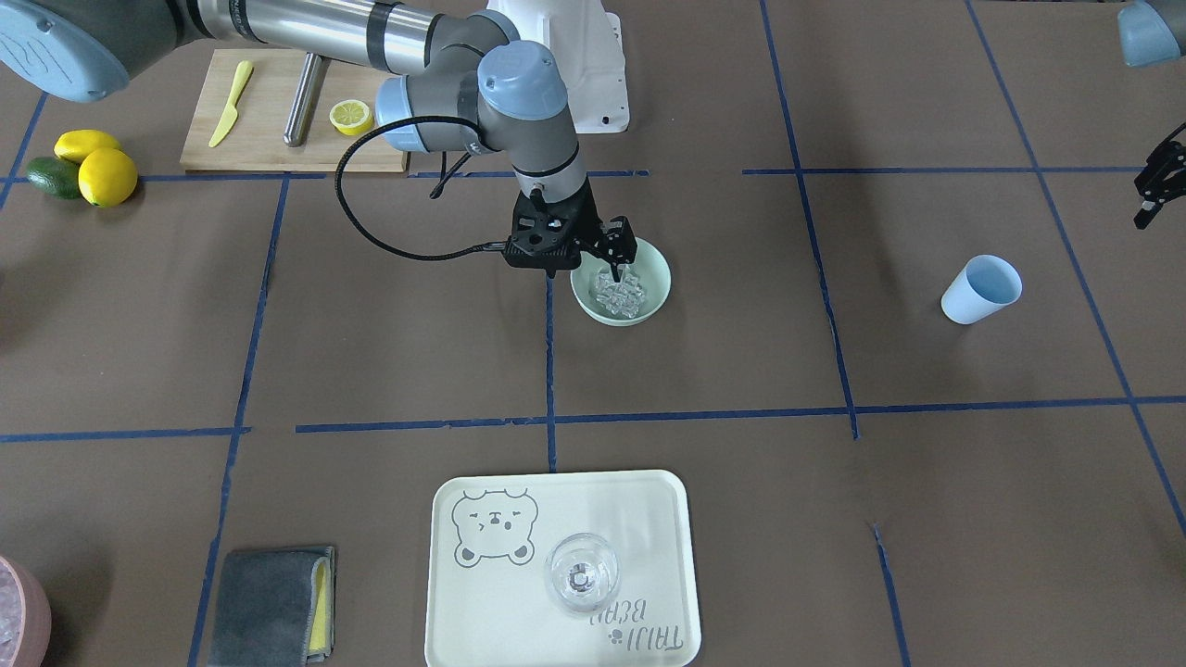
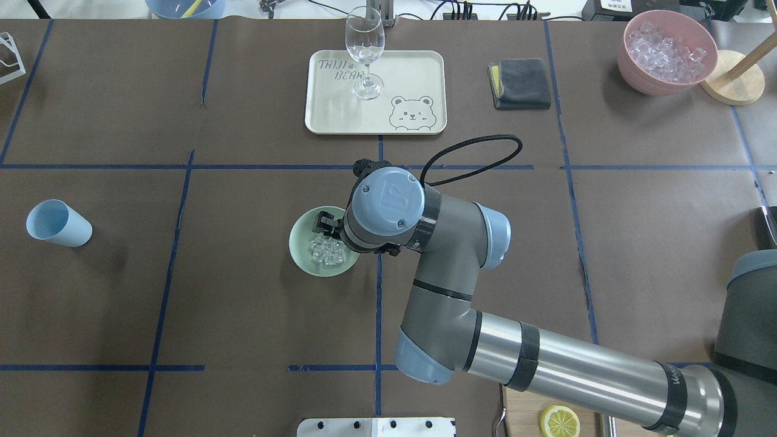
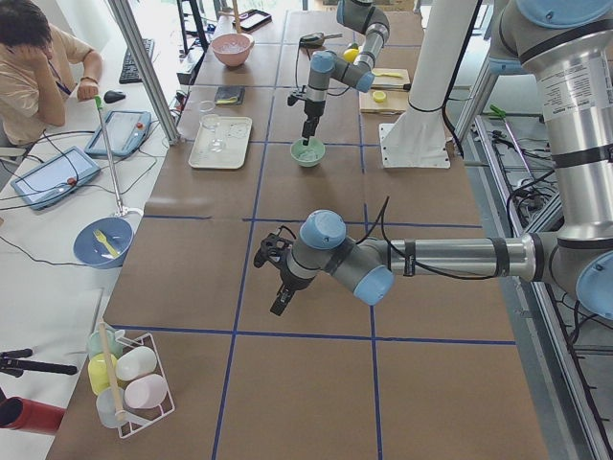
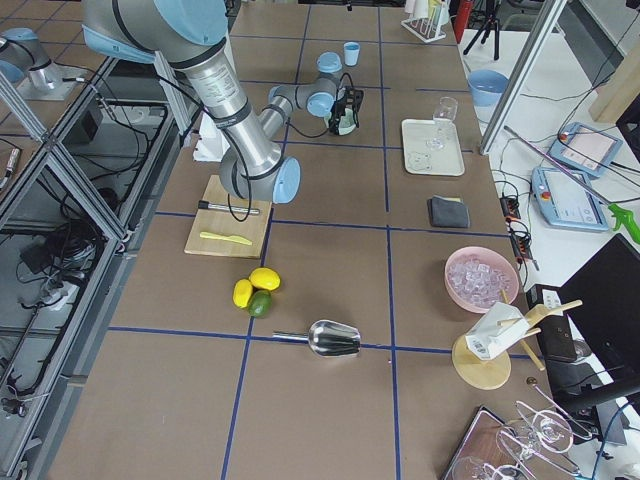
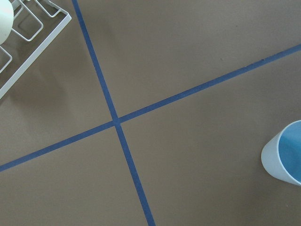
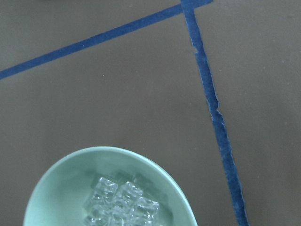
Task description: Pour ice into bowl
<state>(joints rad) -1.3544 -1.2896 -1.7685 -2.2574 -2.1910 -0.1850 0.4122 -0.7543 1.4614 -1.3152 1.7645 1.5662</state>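
Observation:
The mint-green bowl [image 1: 660,278] stands mid-table and holds a small heap of clear ice [image 1: 621,295]. It also shows from overhead [image 2: 300,243] with the ice [image 2: 326,250], and in the right wrist view [image 6: 56,179]. My right gripper [image 1: 617,274] points down over the bowl's rim on my right, just above the ice; its fingers are wide open with nothing seen between them. The light blue cup [image 1: 980,289] stands empty on my left. My left gripper [image 1: 1152,190] hangs open and empty beyond it.
A cream tray [image 1: 468,593] with a clear wine glass [image 1: 581,572] sits across the table. Beside it lies a grey cloth [image 1: 269,604]. A pink bowl of ice [image 2: 668,51] is at the far right. A cutting board [image 1: 269,130] and lemons [image 1: 97,167] are near my right arm.

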